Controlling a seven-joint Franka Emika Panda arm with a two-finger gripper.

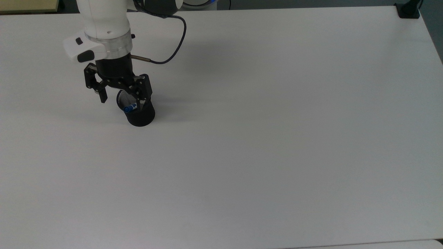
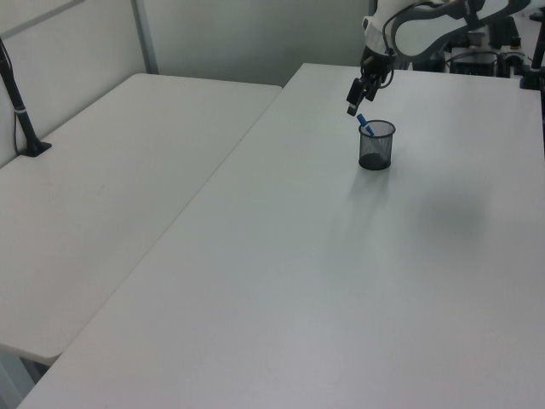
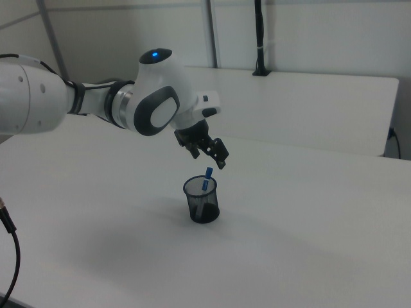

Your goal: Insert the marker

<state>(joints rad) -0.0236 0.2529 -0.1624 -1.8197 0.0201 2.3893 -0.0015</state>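
While the gripper (image 1: 121, 96) hangs with its two black fingers spread wide and nothing between them, the marker (image 3: 205, 181) stands just below it inside the cup (image 3: 201, 200), a round black mesh cylinder with an open rim. The slim pen leans against the cup's wall, its blue end poking a little above the rim and free of the fingers. Cup and marker sit on a smooth, matte white table (image 1: 277, 138), and a thin dark cable (image 1: 169, 52) loops from the arm's glossy white wrist above the gripper.
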